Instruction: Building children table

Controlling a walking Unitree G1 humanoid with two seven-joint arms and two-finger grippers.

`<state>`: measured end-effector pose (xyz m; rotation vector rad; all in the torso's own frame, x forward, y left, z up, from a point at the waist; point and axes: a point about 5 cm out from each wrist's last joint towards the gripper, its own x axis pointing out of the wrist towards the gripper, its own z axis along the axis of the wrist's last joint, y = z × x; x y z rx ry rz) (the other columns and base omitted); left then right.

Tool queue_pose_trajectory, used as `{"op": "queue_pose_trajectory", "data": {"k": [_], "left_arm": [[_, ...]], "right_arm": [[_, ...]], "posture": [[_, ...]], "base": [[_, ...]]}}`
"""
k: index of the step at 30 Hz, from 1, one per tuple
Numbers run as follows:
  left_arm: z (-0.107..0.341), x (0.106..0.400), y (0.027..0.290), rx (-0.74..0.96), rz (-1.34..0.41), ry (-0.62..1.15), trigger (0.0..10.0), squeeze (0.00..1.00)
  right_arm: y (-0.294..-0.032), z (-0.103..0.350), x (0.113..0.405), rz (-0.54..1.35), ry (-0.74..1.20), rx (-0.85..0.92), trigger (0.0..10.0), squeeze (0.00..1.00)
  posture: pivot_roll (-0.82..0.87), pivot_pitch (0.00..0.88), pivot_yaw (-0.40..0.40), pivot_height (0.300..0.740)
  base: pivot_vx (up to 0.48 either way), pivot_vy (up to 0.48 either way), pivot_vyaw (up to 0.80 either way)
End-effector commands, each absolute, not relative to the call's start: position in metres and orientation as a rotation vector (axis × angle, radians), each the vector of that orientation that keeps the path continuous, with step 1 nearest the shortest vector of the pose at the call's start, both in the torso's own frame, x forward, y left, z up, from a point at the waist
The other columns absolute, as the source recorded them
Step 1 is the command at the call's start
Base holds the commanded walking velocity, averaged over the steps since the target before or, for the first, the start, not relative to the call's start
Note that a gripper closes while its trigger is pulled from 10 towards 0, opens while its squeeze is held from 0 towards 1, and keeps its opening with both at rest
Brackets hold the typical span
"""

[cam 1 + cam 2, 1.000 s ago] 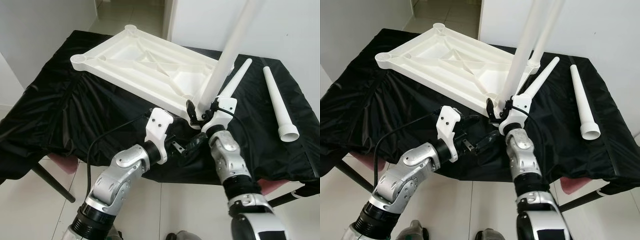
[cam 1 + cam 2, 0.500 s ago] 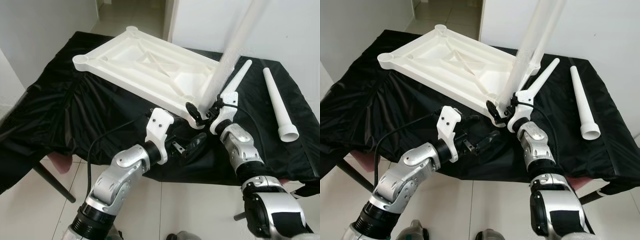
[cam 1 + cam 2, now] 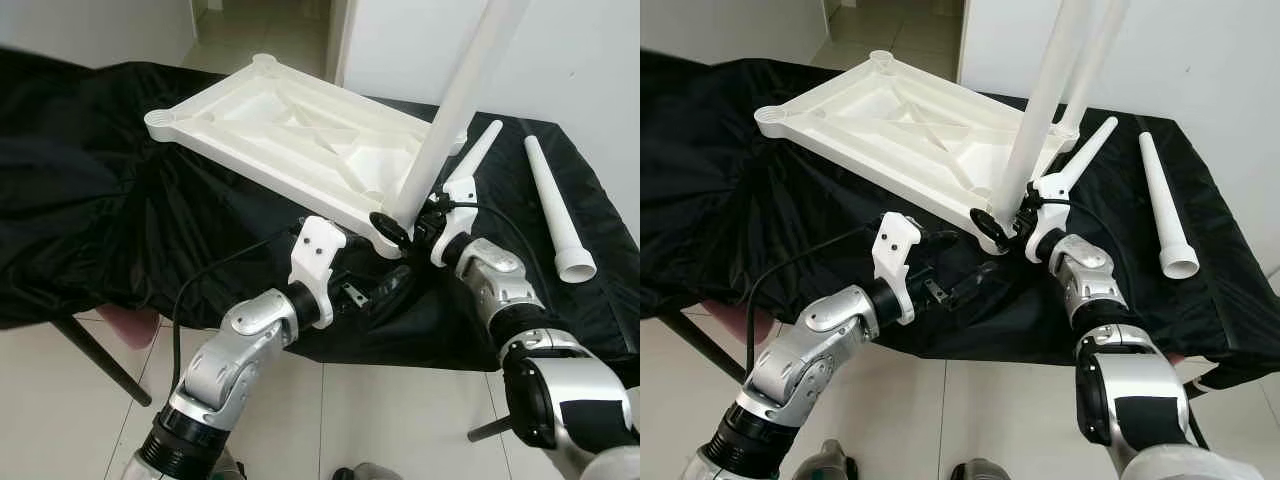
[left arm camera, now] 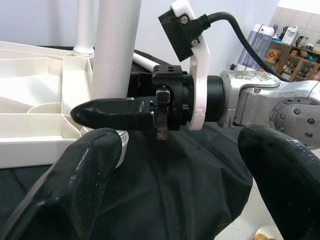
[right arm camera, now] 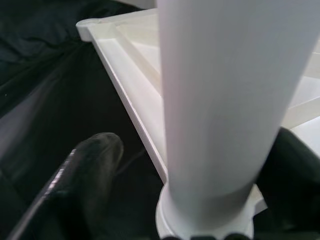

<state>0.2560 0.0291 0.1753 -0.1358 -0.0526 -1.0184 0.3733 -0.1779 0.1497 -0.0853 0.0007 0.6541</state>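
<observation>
The right gripper [image 3: 400, 226] is open around the base of a white table leg [image 3: 452, 108], which stands nearly upright in the near corner socket of the upturned tabletop [image 3: 300, 130], its long axis rising toward 1 o'clock. The left gripper [image 3: 385, 292] hangs spread open at 7 o'clock of that corner, empty.

White walls [image 3: 600, 60], tiled floor [image 3: 90, 400]

A home, by its signs: pale tiled floor [image 3: 380, 410], plain white walls [image 3: 590, 60], a doorway [image 3: 270, 25] past the table's far edge, and in the left wrist view, wooden shelves [image 4: 290, 55] holding kettles and household jars.
</observation>
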Motion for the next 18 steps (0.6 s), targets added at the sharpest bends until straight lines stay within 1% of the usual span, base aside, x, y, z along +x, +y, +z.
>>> {"op": "queue_pose_trajectory", "data": {"k": [1, 2, 3, 14, 18], "left_arm": [[0.176, 0.253, 0.027, -0.138, -1.062, -0.046, 10.0, 0.00], [0.176, 0.253, 0.027, -0.138, -1.062, -0.046, 10.0, 0.00], [0.176, 0.253, 0.027, -0.138, -1.063, -0.046, 10.0, 0.00], [0.176, 0.253, 0.028, -0.142, -1.064, -0.044, 10.0, 0.00], [0.176, 0.253, 0.027, -0.143, -1.064, -0.044, 10.0, 0.00]], "right_arm": [[-0.175, 0.143, 0.371, 0.701, 0.037, -0.099, 3.5, 0.00], [-0.175, 0.143, 0.371, 0.701, 0.037, -0.099, 3.5, 0.00], [-0.176, 0.142, 0.370, 0.717, 0.045, -0.093, 0.0, 0.00], [-0.173, 0.133, 0.363, 0.787, 0.048, -0.072, 0.0, 0.00], [-0.166, 0.131, 0.358, 0.871, 0.026, -0.052, 0.0, 0.00]], "posture": [[0.10, 0.004, -0.047, 0.740], [0.10, 0.004, -0.047, 0.740], [0.10, 0.006, -0.047, 0.740], [0.09, 0.018, -0.041, 0.740], [0.09, 0.025, -0.043, 0.740]], "base": [[0.000, 0.000, 0.00], [0.000, 0.000, 0.00], [0.000, 0.000, 0.00], [0.000, 0.000, 0.00], [0.000, 0.000, 0.00]]}}
